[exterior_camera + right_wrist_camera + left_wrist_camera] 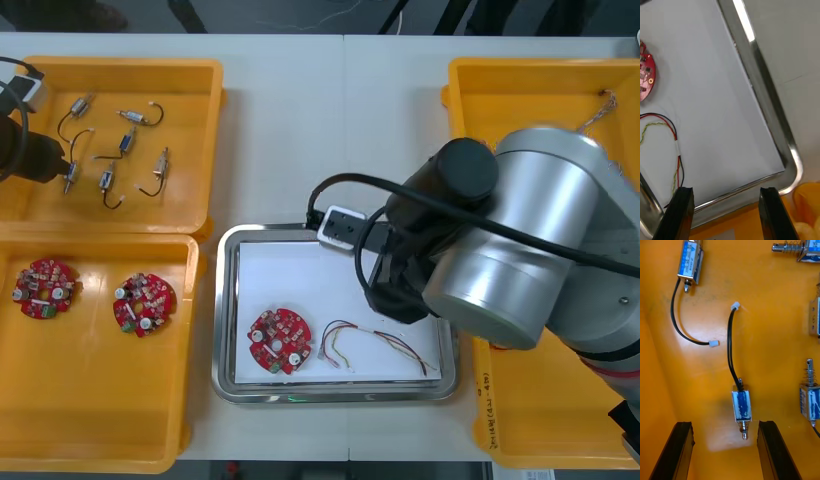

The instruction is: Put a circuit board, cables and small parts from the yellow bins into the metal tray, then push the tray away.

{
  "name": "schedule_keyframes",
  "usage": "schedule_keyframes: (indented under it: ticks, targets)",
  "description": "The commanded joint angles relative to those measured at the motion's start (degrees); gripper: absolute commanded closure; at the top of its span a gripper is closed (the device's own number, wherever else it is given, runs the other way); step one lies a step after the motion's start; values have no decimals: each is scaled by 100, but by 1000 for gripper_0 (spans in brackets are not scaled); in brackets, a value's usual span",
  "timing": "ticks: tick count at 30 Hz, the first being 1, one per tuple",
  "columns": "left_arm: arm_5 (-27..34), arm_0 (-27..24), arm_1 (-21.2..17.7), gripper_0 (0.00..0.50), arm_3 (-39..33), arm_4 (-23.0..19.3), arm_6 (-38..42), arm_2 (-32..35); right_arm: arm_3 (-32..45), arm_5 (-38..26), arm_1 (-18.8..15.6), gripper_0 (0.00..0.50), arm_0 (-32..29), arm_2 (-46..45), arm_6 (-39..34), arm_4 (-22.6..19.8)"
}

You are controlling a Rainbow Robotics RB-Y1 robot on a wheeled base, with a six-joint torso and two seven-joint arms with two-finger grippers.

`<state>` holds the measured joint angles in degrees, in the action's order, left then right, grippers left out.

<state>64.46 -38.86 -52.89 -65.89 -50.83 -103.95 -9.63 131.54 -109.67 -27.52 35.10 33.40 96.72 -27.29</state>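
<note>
The metal tray (226, 310) sits at the table's 6 o'clock. It holds a round red circuit board (279, 341) at its 7 o'clock and a red and yellow cable (378, 343) at its 5 o'clock. The right gripper (727, 212) hangs released over the tray's 3 o'clock edge. The left gripper (725, 450), at the table's 10 o'clock, is spread open over a yellow bin (120, 64). A small metal part (742, 410) lies just ahead of its fingers, untouched.

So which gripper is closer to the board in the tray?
Right. The right gripper hangs over the tray holding the board; the left gripper is over a yellow bin.
</note>
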Motion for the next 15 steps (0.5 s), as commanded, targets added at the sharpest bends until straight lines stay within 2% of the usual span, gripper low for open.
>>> schedule_keyframes:
  ticks: [1, 4, 15]
  targets:
    - [-364, -289, -89, 0, 235, -41, -345, -101, 373, -33, 194, 0, 41, -677, -294, 57]
    - [-434, -289, -46, 0, 252, -6, -354, -109, 417, -33, 203, 0, 50, -905, -347, 48]
    - [-689, -298, 201, 0, 419, 12, -310, -109, 417, -33, 194, 0, 138, -1951, -1261, -101]
